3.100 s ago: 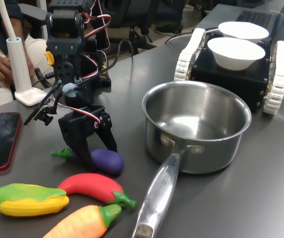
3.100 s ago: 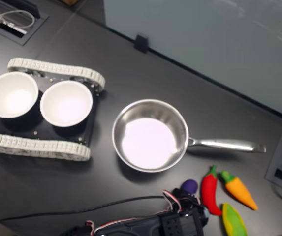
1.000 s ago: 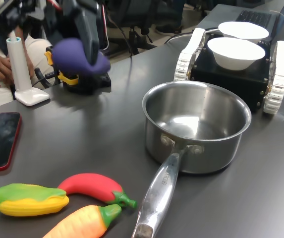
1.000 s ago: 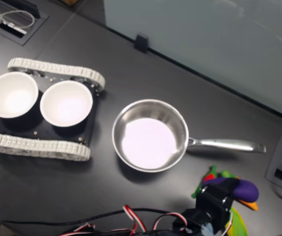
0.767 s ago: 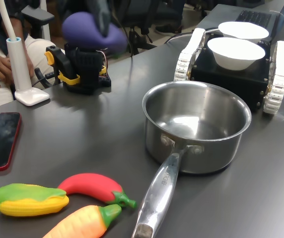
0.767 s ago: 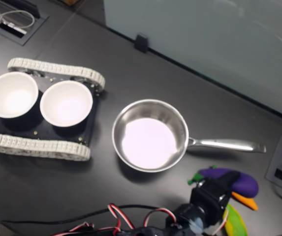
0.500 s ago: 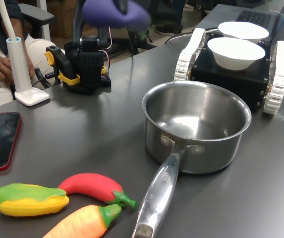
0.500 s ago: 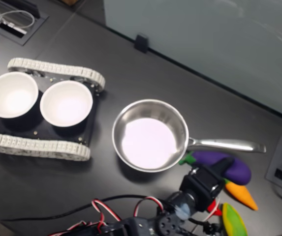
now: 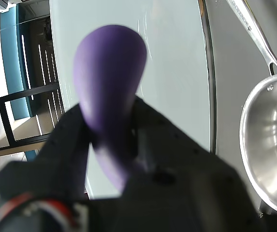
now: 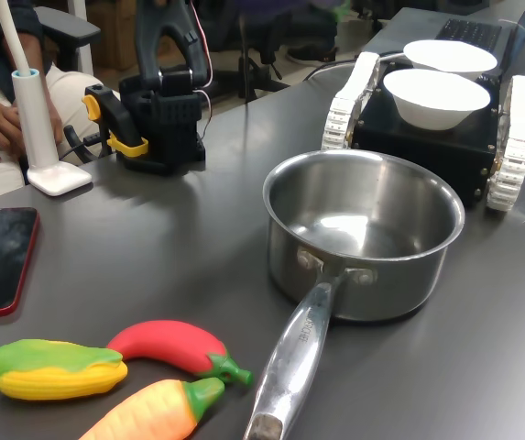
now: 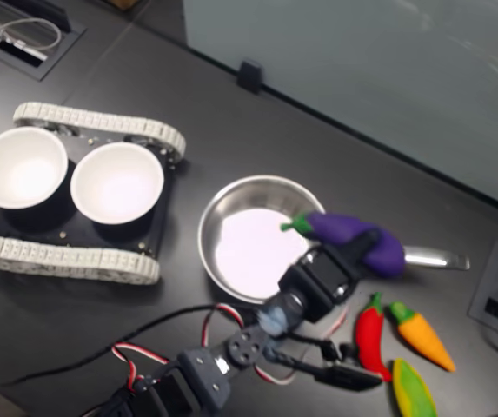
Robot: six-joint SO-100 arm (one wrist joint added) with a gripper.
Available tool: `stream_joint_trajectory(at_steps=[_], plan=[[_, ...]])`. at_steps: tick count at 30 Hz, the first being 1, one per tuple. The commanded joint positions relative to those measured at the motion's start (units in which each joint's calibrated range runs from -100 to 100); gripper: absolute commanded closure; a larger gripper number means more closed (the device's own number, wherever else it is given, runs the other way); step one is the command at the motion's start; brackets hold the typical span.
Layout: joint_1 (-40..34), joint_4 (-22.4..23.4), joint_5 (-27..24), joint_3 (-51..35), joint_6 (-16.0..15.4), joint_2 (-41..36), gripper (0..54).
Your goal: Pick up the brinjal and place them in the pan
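While clamped in the jaws, the brinjal (image 11: 353, 242) (smooth purple, green-capped) hangs over the pan (image 11: 231, 208).

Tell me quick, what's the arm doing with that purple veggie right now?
Gripper shut on the brinjal, held high. Brinjal over the pan rim, handle side, not yet released. Pan empty, nothing in the way.
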Motion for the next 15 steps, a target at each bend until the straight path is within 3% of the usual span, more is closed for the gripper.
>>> stream_joint_trajectory(at_steps=[1, 9, 15], plan=[[-6.8, -3.99, -1.61, -1.29, 4.93, -4.01, 53.6], [-18.38, -4.93, -2.83, 2.52, 11.66, -5.44, 53.6], [-23.66, -5.02, -3.47, 6.52, 11.99, -6.79, 53.6]])
